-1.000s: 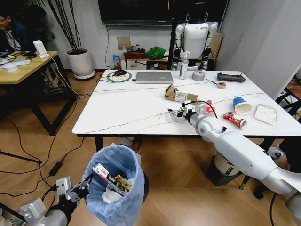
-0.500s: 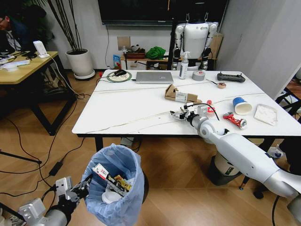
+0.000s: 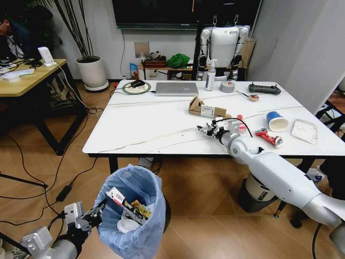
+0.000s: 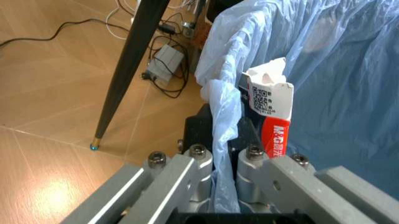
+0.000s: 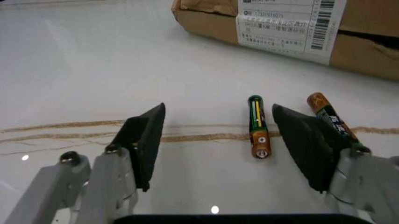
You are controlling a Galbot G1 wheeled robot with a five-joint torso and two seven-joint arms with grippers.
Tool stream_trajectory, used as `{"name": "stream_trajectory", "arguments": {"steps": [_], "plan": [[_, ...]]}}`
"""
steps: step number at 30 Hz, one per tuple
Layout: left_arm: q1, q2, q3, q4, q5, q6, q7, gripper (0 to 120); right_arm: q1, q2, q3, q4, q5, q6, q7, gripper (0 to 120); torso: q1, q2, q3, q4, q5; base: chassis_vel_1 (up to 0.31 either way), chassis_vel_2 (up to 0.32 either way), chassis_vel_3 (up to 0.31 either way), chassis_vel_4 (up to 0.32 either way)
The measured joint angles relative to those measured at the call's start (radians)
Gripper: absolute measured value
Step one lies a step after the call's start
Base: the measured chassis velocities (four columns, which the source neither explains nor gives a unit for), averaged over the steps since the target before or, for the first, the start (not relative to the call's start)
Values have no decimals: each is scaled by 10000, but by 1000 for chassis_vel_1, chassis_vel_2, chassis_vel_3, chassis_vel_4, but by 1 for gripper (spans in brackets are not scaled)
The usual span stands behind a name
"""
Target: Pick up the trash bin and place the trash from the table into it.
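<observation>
Batteries [image 5: 258,127] show up close on the table [image 3: 151,127], one between the right pincer's [image 5: 218,140] spread fingers; left pincer [image 4: 218,161] grips the bin [image 3: 132,216] rim, arm low.

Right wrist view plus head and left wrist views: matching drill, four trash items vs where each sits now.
1. torn brown cardboard box
2. green-and-gold battery
3. red-and-white carton
4. blue paper cup

A. inside the blue-bag-lined trash bin
B. between the open jaws of the right gripper
C. on the white marble-look table, right of the right gripper
D. on the table ahead of the right gripper, shipping label showing

Pairs: 1-D, 2-B, 3-A, 4-C
</observation>
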Motion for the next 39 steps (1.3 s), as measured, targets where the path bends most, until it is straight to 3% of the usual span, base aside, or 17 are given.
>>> {"name": "stream_trajectory", "arguments": {"steps": [7,9,14,18,25,32,39], "plan": [[-52,28,15,31,-29,-1,0,0,44,-34,-28,-8,14,-8,-20,34,0,0,0,0,0,0,0,0,0],[-58,29,19,34,-32,-2,0,0,49,-38,-31,-8,16,-10,-29,32,0,0,0,0,0,0,0,0,0],[-95,33,47,58,-49,-4,0,0,90,-52,-64,-52,19,-14,-91,11,0,-1,0,1,1,0,0,0,0],[-109,49,44,58,-82,-4,-1,0,118,-55,-87,-64,19,-15,-164,1,0,-2,0,0,1,0,0,0,0],[-105,69,76,59,-103,-4,-6,0,129,-269,-92,643,112,6,-330,1,1,-4,1,0,1,0,0,0,0],[-138,146,139,70,-156,-4,-12,0,121,-717,-126,2781,686,87,-554,1,1,-4,1,1,0,0,0,0,0],[-159,185,50,130,-227,-4,-24,0,-40,-1350,-1010,5425,1018,653,-1557,1,0,-4,1,0,0,0,0,0,0]]}}
